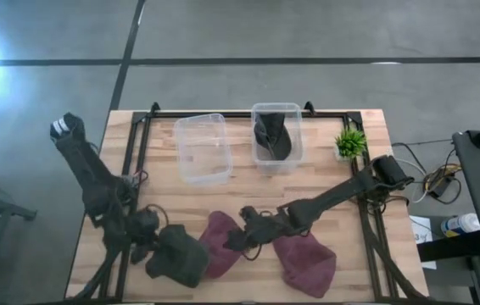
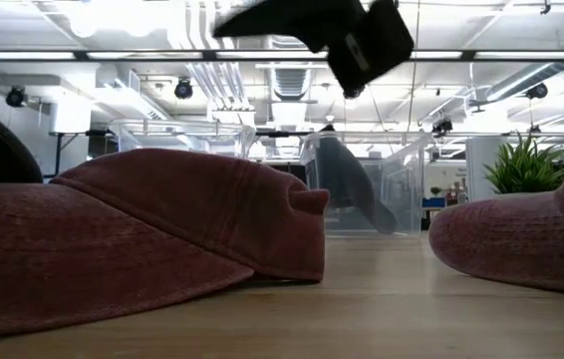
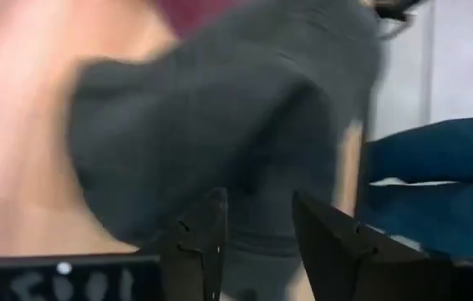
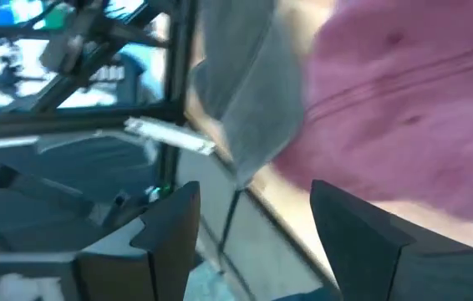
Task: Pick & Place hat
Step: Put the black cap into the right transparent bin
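A dark grey hat lies near the table's near-left corner, and my left gripper is at its left edge. In the left wrist view my left gripper has a narrow, empty gap with the grey hat's cloth beyond it. A maroon hat rests flat on the table beside it. My right gripper hovers open at this hat's right side, raised off the table. A second maroon hat lies further right. My left gripper is part open above the dark grey hat's left edge, coming at it from the table's left side. Cloth shows beyond the gap between the fingers. The blur hides which part of the hat this is.
Two clear bins stand at the far side: the left bin holds nothing, the right bin holds a dark hat. A small green plant stands at the far right. Black rails run along the table's left and right edges.
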